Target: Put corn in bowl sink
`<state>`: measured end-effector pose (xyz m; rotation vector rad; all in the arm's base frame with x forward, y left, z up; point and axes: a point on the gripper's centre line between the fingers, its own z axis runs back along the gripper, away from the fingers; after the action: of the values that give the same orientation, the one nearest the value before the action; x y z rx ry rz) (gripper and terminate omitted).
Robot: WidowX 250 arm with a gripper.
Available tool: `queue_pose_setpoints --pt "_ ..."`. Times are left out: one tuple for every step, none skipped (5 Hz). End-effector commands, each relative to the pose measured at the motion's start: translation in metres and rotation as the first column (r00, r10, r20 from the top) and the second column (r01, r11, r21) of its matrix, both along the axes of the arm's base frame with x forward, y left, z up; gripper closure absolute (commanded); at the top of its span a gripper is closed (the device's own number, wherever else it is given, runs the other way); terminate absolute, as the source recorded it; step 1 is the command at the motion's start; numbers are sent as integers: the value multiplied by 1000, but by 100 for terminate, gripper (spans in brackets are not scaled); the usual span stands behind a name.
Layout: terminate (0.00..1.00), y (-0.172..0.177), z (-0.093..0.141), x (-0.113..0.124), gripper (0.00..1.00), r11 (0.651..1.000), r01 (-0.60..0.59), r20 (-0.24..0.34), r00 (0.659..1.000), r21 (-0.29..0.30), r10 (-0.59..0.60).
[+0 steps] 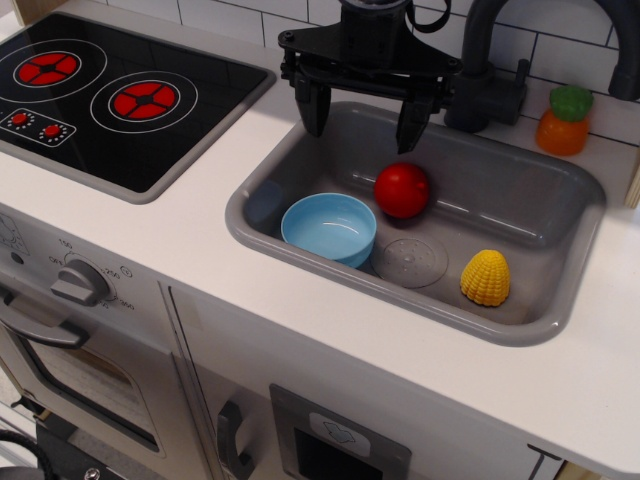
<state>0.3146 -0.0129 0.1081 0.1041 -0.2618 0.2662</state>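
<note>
The yellow ribbed corn (485,277) stands upright on the floor of the grey sink (520,190), at its front right. The light blue bowl (329,228) sits empty at the sink's front left. My black gripper (365,112) hangs open and empty above the sink's back left part, fingers pointing down, behind the bowl and well left of the corn.
A red ball (402,190) lies in the sink between bowl and corn, behind the clear drain disc (411,261). A dark faucet (490,60) rises at the back. An orange toy with green top (564,120) stands on the counter behind the sink. A black stove (100,90) lies left.
</note>
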Motion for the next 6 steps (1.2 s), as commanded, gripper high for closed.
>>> queue_pose_setpoints --pt "0 0 0 0 0 1000 0 0 1000 0 0" --pt "0 -18 -11 -2 0 979 -186 -34 982 -84 184" --pt "0 -34 -30 8 0 942 -317 -99 947 -114 307" --pt "0 -47 -40 19 0 958 -242 -89 969 -152 231" --pt "0 -62 -50 32 0 945 -264 -107 963 -195 247" --pt "0 -73 -61 36 0 941 -275 -83 961 -198 264"
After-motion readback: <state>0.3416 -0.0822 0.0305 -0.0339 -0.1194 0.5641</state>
